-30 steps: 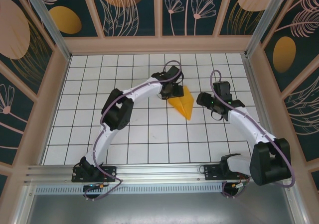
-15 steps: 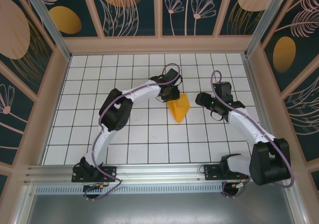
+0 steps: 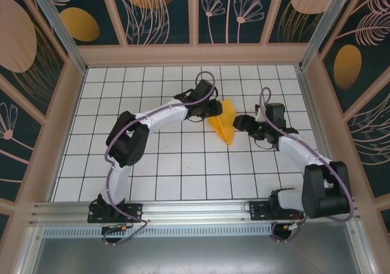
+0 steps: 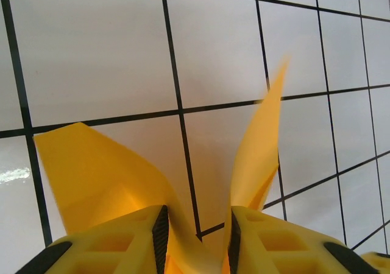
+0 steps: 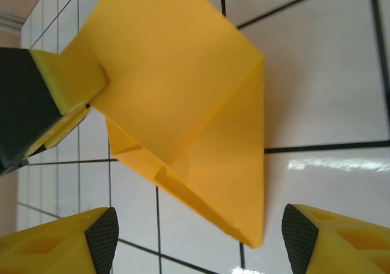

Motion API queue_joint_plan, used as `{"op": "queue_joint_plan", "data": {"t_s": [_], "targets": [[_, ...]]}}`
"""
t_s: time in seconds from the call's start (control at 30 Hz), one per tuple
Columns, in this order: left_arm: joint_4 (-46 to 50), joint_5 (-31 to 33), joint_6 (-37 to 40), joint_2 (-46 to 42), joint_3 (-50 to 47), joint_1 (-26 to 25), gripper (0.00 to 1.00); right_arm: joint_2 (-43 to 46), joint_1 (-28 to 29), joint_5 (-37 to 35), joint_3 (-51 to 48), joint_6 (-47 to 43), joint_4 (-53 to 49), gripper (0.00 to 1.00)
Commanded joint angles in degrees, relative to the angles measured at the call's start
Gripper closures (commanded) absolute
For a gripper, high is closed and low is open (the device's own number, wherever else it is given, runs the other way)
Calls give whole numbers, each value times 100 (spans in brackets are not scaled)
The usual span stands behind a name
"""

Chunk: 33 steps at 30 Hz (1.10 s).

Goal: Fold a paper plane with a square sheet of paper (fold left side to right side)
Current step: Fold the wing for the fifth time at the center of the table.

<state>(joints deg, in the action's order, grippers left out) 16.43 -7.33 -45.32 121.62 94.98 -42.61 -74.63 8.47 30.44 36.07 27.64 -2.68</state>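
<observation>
Paper [image 3: 224, 125] lies a little right of the table's [image 3: 122, 164] middle, nearer the far edge than the near one, creased into a pointed shape with its tip toward the near edge. My left gripper [image 4: 196, 225] has its jaws drawn in narrow on the paper's far-left part. From its wrist camera I see two flaps rising in a V out of the gap between the yellow fingers. My right gripper [image 5: 201, 234] stands just beside the paper on its right, jaws wide apart, holding nothing. The paper's pointed corner sits between its fingertips, touching neither.
</observation>
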Motion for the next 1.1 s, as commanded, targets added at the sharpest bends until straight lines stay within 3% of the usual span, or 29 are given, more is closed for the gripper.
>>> {"op": "queue_joint_plan", "data": {"t_s": [0.0, 0.3, 0.6, 1.07], "targets": [[-372, -169, 137, -224, -304, 14, 66, -172, -154, 820, -352, 568, 882, 26], [-719, -435, 190, -295, -563, 40, 68, -360, -277, 780, -444, 152, 928, 25], [-1060, -594, 455, -463, -943, 94, 68, -716, -718, 1496, -733, -162, 2055, 23], [-1642, -1076, 638, -570, -1390, 181, 69, -2183, -847, 2754, -567, 195, 3591, 31]]}}
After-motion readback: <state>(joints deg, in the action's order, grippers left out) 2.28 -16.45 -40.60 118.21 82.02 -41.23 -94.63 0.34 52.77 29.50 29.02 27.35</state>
